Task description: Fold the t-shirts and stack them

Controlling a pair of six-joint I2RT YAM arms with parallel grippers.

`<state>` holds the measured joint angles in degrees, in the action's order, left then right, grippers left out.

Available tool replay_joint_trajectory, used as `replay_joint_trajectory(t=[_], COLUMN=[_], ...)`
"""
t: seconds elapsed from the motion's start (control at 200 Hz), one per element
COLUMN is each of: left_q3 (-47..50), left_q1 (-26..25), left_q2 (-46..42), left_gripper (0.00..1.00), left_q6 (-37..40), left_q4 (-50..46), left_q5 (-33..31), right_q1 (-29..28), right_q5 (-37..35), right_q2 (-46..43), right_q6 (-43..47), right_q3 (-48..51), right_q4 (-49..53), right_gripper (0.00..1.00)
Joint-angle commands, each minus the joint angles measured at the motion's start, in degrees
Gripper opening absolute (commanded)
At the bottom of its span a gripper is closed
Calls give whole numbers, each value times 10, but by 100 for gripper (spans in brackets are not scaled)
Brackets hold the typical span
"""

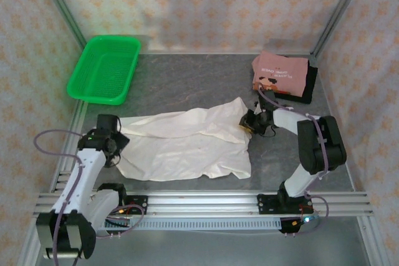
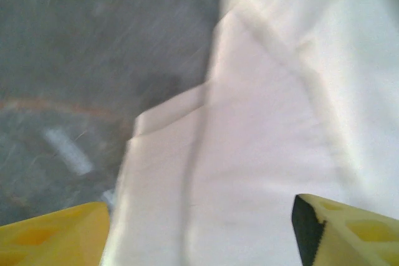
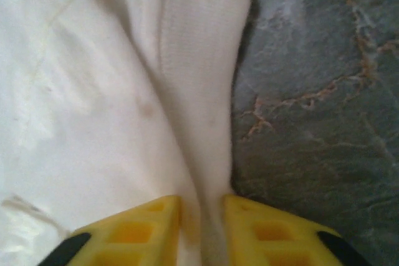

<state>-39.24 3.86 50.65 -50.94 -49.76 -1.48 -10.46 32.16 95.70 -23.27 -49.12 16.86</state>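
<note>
Folding the cream t-shirt (image 1: 187,144), spread flat on the near side of the green basket (image 1: 103,70), looks under way: the right gripper (image 3: 202,222) is closing on its edge farthest from the basket, while the left gripper (image 2: 206,228), fingers spread above the basket-side edge, must next close on cloth.

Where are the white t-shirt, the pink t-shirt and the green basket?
white t-shirt (image 1: 181,144): top view, middle of the cloth.
pink t-shirt (image 1: 279,74): top view, printed upper face.
green basket (image 1: 93,98): top view, near rim.

Green mesh basket (image 1: 103,70) at far-left corner of grey table (image 1: 187,85), w/ patterned walls (image 1: 206,4) behind.
</note>
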Motion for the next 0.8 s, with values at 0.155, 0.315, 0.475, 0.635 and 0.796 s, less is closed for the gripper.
replay_joint_trajectory(t=[0.155,0.315,0.475,0.635,0.796], left_q3=[-155,-169,-141,-123,-131], left_q1=[-12,-32,-75,-88,-88], left_q2=[38,69,96,147,192], left_gripper=[82,83,82,80,80], left_q6=[133,154,143,113,123], left_q4=[-34,-4,46,6,34], left_q5=[-72,-66,-34,-26,2], right_q1=[41,65,74,81,84], right_q5=[-174,-251,-264,-259,-193], right_q2=[-18,-19,13,29,-14], right_q6=[44,113,147,143,147], right_q3=[-58,-115,-151,-174,-170], right_q4=[117,187,195,195,175], right_gripper=[0,0,4,16,48])
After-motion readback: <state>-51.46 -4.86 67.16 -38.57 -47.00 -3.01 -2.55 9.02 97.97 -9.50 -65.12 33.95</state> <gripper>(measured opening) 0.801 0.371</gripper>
